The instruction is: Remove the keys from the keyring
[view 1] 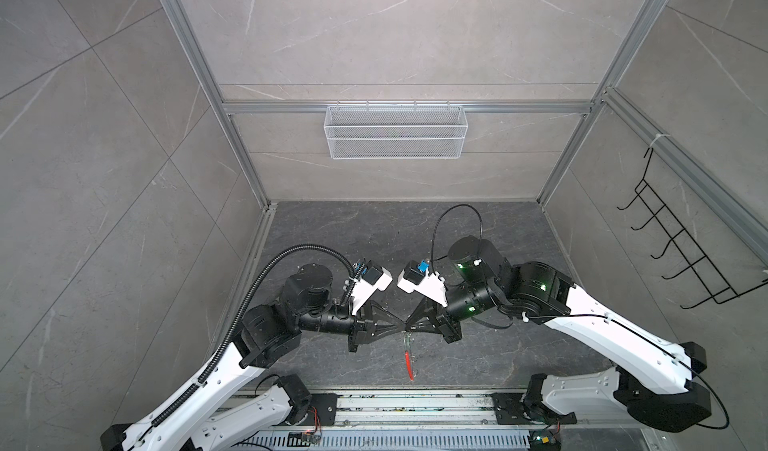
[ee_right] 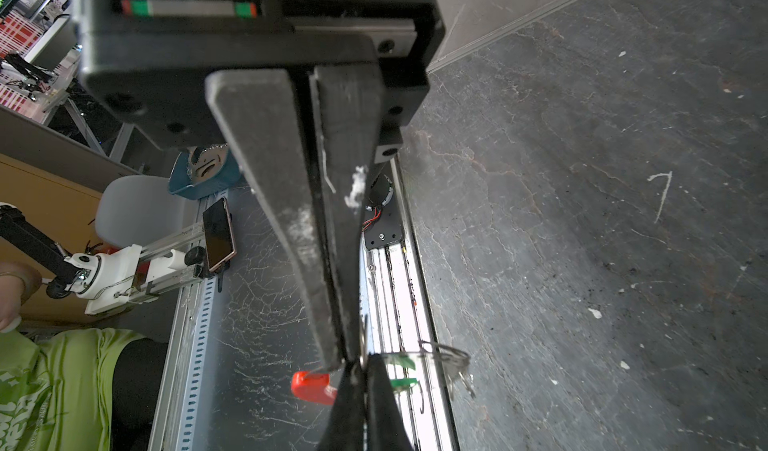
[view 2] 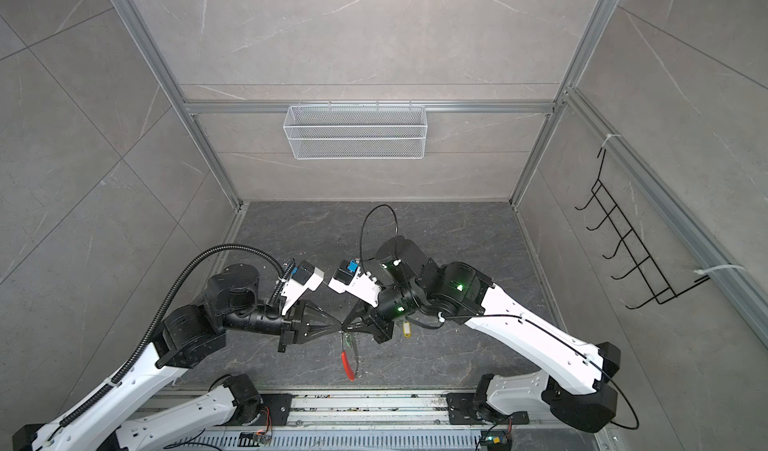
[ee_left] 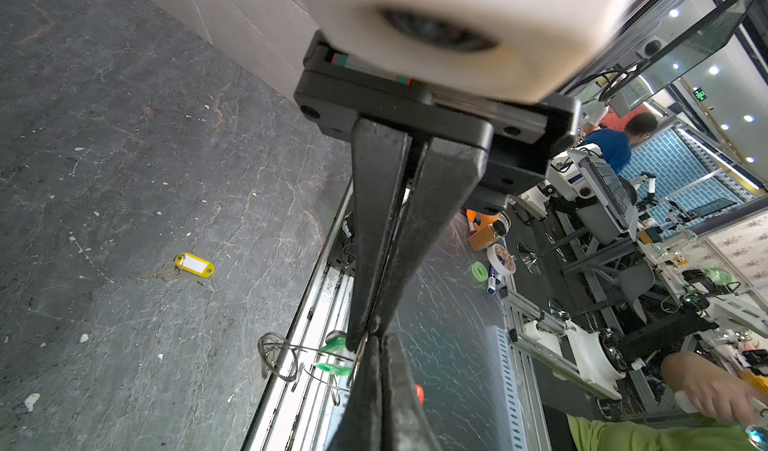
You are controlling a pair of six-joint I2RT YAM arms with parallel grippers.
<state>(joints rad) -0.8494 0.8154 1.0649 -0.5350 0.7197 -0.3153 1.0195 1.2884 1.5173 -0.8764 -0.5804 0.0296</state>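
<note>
Keyring: the keyring is hanging in the air above the near part of the floor, straight under the point where the two claws are meeting tip to tip.
Red sleeve: the red sleeve is covering the side of the hoop that is curving down towards the near edge.
Green-tag key: the green-tag key is sitting on the hoop's wire, just beside the claw tips.
Yellow-tag key: the yellow-tag key is lying flat on the floor, off the hoop and apart from it; in a top view it is showing beneath the right arm.
Right gripper: the right gripper is pinching the hoop's wire, jaws pressed together.
Left gripper: the left gripper is closing tight at the same spot; what is lying between its tips is hidden.
Mesh basket: the mesh basket is hanging on the back wall.
Hook rack: the hook rack is hanging on the right wall.
</note>
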